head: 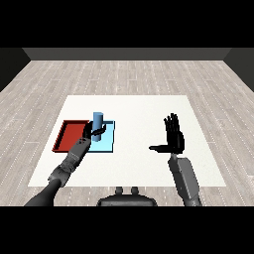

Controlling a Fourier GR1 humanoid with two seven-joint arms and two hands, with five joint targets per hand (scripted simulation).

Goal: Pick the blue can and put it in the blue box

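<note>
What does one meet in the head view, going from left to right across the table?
red tray → blue can, upright over the light blue tray, held by the left robot hand → right robot hand, open.

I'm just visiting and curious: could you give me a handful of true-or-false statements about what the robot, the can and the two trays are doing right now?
1. The robot's left hand is curled round the upright light blue cylindrical can. True.
2. The can is over the flat red tray. False: it is over the flat light blue tray, though whether it touches the tray floor cannot be told.
3. The robot's right hand holds a second can. False: it holds nothing, its fingers straight and its thumb out to the side.
4. The two trays lie side by side on the white table, red one to the left. True.
5. The can lies on its side. False: it stands upright.
</note>
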